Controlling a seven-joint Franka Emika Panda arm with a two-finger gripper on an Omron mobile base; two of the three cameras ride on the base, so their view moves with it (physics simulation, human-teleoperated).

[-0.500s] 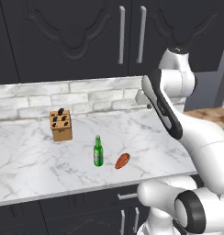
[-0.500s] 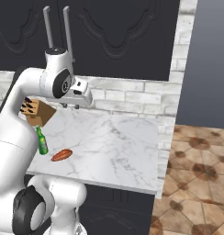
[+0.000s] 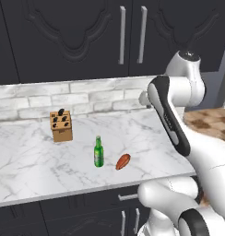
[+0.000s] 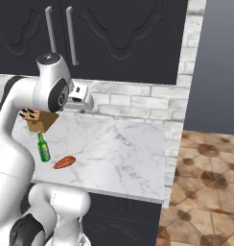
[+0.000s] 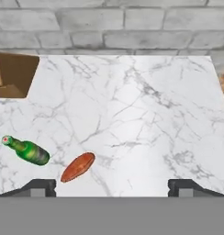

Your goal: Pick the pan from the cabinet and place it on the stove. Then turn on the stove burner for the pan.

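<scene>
We see our gripper point(image 5: 112, 186) spread wide and empty, aimed down at the marble tabletop point(image 5: 146, 124). The cabinet point(image 3: 86, 37) hangs closed at twelve o'clock above the arm, its two long silver handles point(image 3: 132, 34) running vertically; the pan presumably sits behind those doors. Left to right we count one knife block point(image 3: 61, 125), one green bottle point(image 3: 99, 152), one sausage point(image 3: 123, 161).

The cabinet point(image 3: 86, 37) hangs on the wall above the marble counter, matte black, with both double doors shut. Each door front carries an ornate raised panel. Two long vertical silver bar handles point(image 3: 132, 34) stand side by side where the doors meet. From the right base view, the same cabinet point(image 4: 119, 38) ends short of the grey brick wall strip.
</scene>
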